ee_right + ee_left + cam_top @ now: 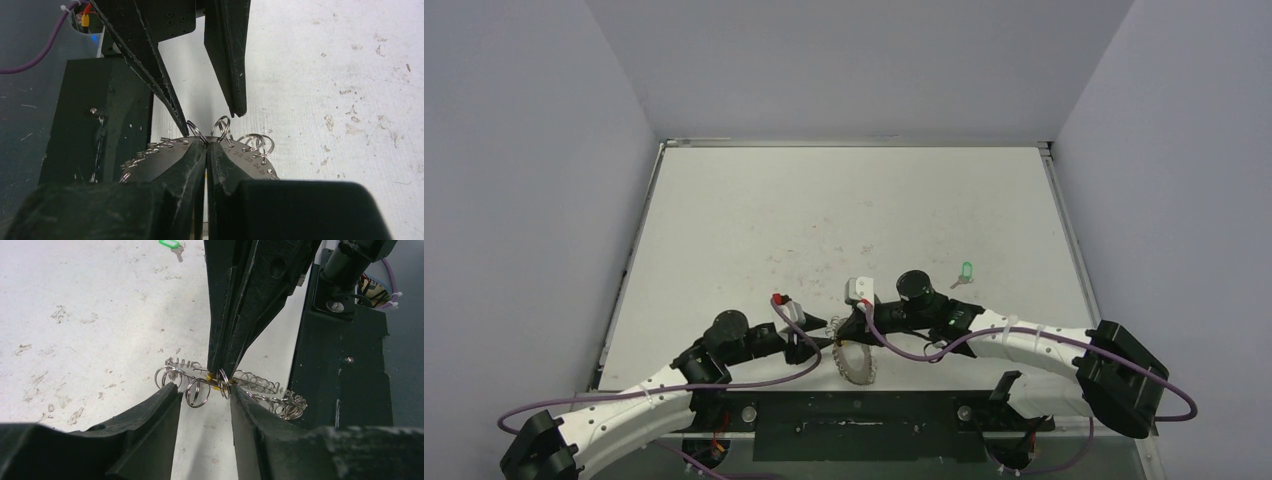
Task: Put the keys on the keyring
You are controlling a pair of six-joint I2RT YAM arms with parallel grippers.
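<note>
Right gripper (206,148) clamps the keyring (160,162); left gripper (204,396) parted around a wire loop (196,392). We judge the yellow key (213,385) may drop if only half-threaded.

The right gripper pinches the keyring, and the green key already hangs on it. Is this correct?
No. The right gripper pinches the keyring, but the green key lies on the table, apart from it; the top view shows this.
</note>
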